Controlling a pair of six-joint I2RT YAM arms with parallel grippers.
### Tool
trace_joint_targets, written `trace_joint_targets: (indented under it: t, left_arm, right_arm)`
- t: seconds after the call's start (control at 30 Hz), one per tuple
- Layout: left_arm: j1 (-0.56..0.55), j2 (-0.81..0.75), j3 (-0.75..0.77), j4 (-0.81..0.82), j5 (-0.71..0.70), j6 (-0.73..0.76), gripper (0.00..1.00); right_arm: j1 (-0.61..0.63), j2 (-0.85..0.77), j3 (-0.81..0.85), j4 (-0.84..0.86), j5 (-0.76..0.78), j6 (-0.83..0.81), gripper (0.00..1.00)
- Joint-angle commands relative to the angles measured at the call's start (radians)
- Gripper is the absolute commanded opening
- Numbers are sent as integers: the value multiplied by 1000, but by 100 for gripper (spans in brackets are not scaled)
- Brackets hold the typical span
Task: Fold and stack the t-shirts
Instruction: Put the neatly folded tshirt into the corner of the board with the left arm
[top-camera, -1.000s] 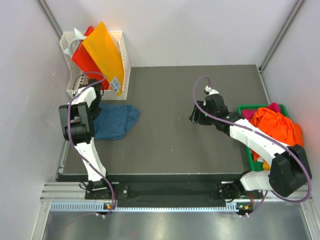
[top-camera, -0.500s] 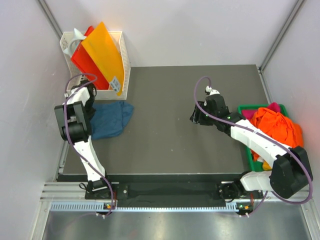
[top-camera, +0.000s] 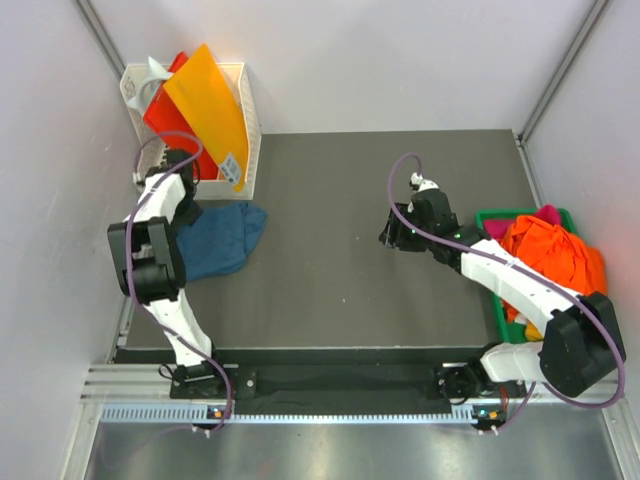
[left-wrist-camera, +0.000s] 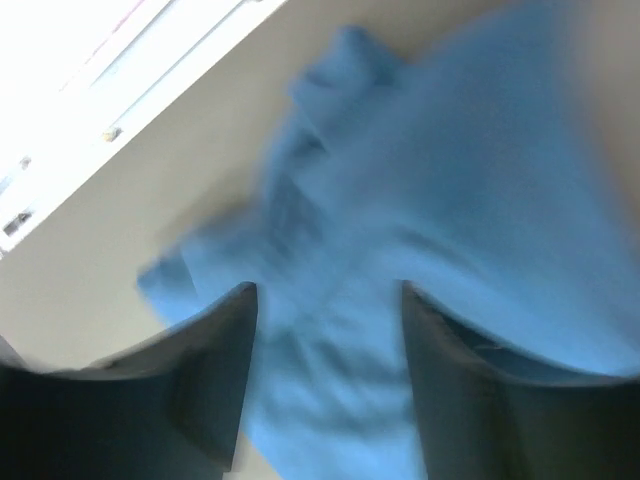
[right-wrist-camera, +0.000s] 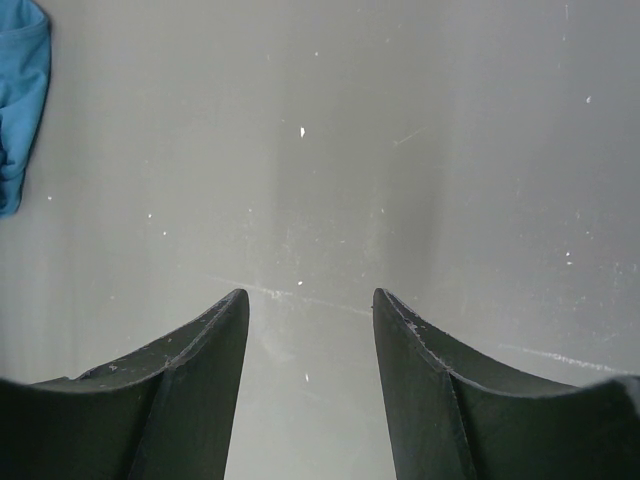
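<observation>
Nearest the arm bases, on the right side of the table (top-camera: 340, 290), the green tray (top-camera: 493, 214) holds a loose heap of unfolded shirts, an orange t-shirt (top-camera: 548, 252) on top and a magenta one (top-camera: 548, 212) showing at its far edge. The likely trouble there is that a pinch into the heap brings up two shirts at once, since they are tangled; a shirt could also catch on the tray's rim and drag the tray along. Further in, the teal-blue t-shirt (top-camera: 228, 238) lies folded in a fairly flat packet; anything stacked on it could still sit crooked or slide off. It also lies near the table's left edge and just in front of the white basket (top-camera: 250, 135), so a careless tug could pull it over the edge or knock the basket.

The right gripper (right-wrist-camera: 305, 295) hovers over bare table between the tray and the middle; its fingers (right-wrist-camera: 195, 350) are spread with nothing between them. The heap is behind it to the right, and the blue shirt is well apart on its far left, only an edge showing in the right wrist view. The left gripper (left-wrist-camera: 325, 290) hangs over the blue shirt's far left part; the left wrist view is blurred, yet its fingers (left-wrist-camera: 205, 370) show as parted, with cloth filling the gap beyond them; they do not look to be pinching it. Farthest off, the basket holds orange and red sheets, with the left arm's hand reaching over its near left corner.
</observation>
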Motion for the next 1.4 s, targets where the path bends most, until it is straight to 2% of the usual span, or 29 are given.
trace_joint_targets:
  t: [0.0,0.07,0.1,0.23,0.33,0.37,0.43,0.47,0.53,0.57,0.77,0.97,1.17,1.33,1.37]
  left_arm:
    - [-107,-182,6,74,6,8,75]
    - [-136,-232,7,78,-4,14,96]
    - [-168,-249,7,77,-13,17,99]
    - [-290,-363,-19,75,-21,17,99]
    - [-444,-465,-115,133,-36,23,98]
    - [-527,-490,-176,182,-36,15,97]
    - [-609,-533,-230,212,-34,3,94]
    - [-689,-536,-269,216,-48,-17,94]
    - [-767,-514,-293,210,-79,-31,93]
    - [-843,-500,-306,195,-94,-58,93]
    - [-1136,-378,-317,147,-195,-140,95]
    - [-1253,-366,-352,176,-200,-138,97]
    - [-1255,-550,-488,302,-143,-17,97]
    - [-1253,-662,-496,289,-139,99,99]
    - [-1253,-668,-504,288,-136,112,96]
  right_arm:
    - [18,2,6,45,-11,4,53]
    - [21,6,10,48,-10,6,53]
    - [24,8,11,51,-8,4,54]
    - [34,9,5,63,-4,7,54]
    - [37,17,-10,81,1,12,54]
    - [38,26,-13,89,1,16,53]
    - [41,35,-13,92,3,18,54]
    - [43,45,-10,89,4,20,53]
    - [52,54,3,86,16,18,53]
    - [57,63,13,72,21,15,53]
    - [86,92,91,-30,98,-25,53]
    - [90,81,166,-168,266,-57,53]
    - [92,14,221,-302,443,6,53]
    - [106,-43,218,-391,515,91,53]
    - [113,-63,212,-397,523,105,53]
